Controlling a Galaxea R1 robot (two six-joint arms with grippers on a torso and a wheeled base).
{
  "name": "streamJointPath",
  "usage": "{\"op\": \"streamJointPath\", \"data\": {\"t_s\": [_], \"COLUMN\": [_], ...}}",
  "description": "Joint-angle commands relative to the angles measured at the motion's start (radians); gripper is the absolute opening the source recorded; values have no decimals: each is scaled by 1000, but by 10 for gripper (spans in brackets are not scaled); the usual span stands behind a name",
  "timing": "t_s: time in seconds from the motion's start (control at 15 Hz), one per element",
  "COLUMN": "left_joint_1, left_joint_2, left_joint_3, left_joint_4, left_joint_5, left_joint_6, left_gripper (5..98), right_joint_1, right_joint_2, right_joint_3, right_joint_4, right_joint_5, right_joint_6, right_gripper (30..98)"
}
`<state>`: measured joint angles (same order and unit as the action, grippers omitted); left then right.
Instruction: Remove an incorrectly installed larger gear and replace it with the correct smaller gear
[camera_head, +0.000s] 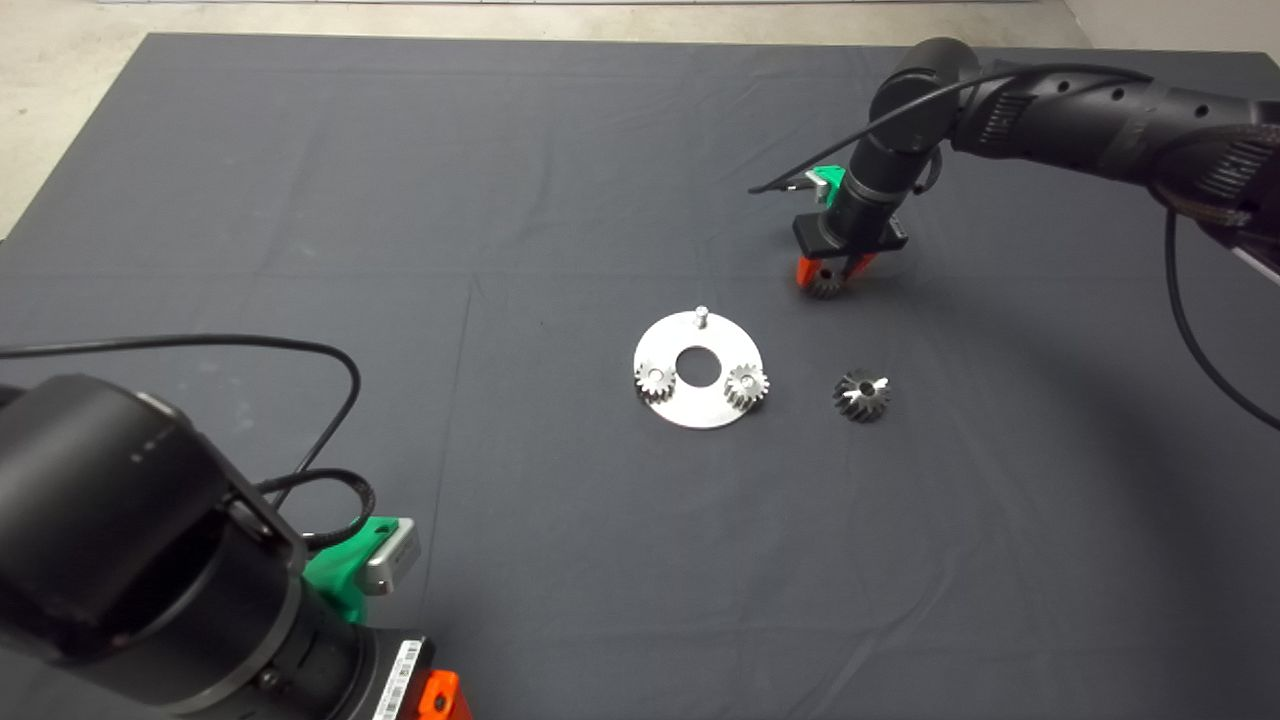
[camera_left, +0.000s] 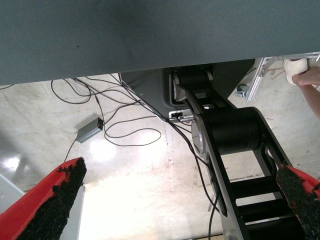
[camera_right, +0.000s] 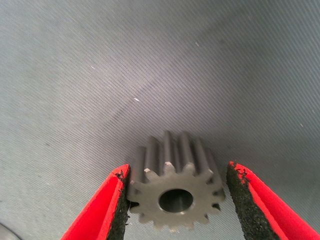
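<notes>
The smaller gear (camera_head: 825, 283) (camera_right: 175, 197) lies on the mat at the far right, flat face and round hole toward the wrist camera. My right gripper (camera_head: 828, 275) (camera_right: 176, 200) is down over it, open, with one finger on each side. One pad (camera_right: 120, 205) touches the teeth and the other pad (camera_right: 240, 200) is a sliver away. The larger gear (camera_head: 860, 394), with bright star cuts on top, lies on the mat right of the round silver plate (camera_head: 690, 412). The plate carries two small gears (camera_head: 653, 378) (camera_head: 746, 384) and a bare pin (camera_head: 702, 316). My left gripper (camera_left: 175, 200) waits open at the lower left.
The right arm (camera_head: 1080, 110) reaches in from the upper right, trailing a black cable (camera_head: 1190, 330). The left arm (camera_head: 130, 540) fills the lower left corner. The left wrist view shows floor cables (camera_left: 125, 130), the robot's base (camera_left: 230, 130) and a person's hand (camera_left: 307, 77).
</notes>
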<state>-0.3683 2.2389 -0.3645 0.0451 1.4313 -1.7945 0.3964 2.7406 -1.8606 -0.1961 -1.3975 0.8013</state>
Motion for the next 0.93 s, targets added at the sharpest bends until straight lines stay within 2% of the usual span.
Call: {"op": "streamJointPath", "data": {"t_s": [0.0,0.2,0.33,0.47,0.6,0.87], "left_joint_1": [-5,-5,-5,-5,-5,-5], "left_joint_2": [0,0,0,0,0,0], "left_joint_3": [12,12,12,12,12,12], "left_joint_4": [-19,-19,-19,-19,-19,-19], "left_joint_5": [-3,-3,-3,-3,-3,-3], "left_joint_6": [-3,-3,-3,-3,-3,-3], "left_gripper": [981,981,981,981,981,981], "right_joint_1": [24,24,24,23,22,24], "right_joint_2": [5,3,1,1,-3,-2], "right_joint_3": [5,3,5,6,6,8], "right_joint_4": [15,17,18,17,17,17], "right_joint_5": [-24,-26,-26,-25,-24,-24], "right_joint_6": [6,9,16,16,16,16], "right_gripper": [509,509,465,464,435,430]}}
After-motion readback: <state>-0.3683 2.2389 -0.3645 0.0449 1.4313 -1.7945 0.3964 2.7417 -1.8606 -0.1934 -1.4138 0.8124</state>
